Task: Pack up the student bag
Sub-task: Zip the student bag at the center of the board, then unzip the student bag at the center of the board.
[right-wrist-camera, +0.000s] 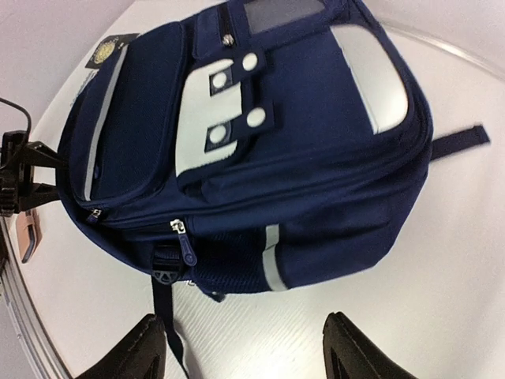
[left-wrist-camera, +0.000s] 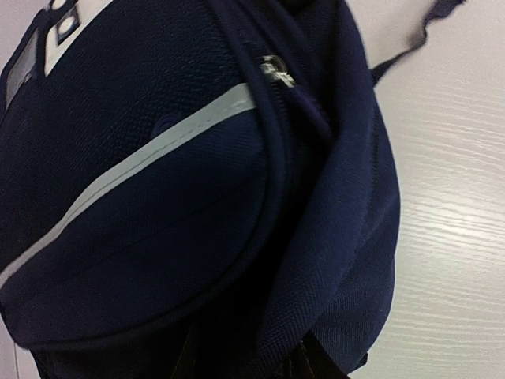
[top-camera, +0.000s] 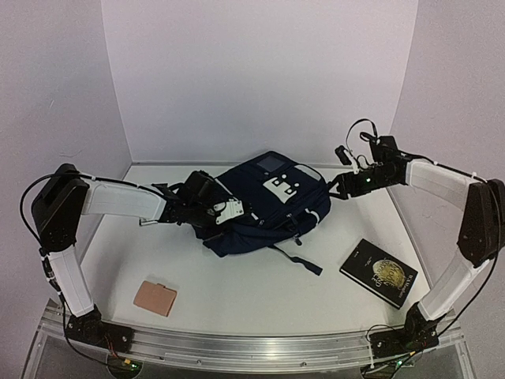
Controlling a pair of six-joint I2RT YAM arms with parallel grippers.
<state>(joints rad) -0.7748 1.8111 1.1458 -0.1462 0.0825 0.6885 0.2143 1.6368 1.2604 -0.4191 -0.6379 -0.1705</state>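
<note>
Hiding left fingers, state unclear, the student bag faces spread right fingers.

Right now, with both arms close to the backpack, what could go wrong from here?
1. The left gripper sits tight against the student bag; a push could slide it across the table instead of opening it.
2. The zippers look shut, judging by the zipper pull, so the book cannot go in yet.
3. The loose strap lies close to the open right gripper and could snag a finger.
</note>
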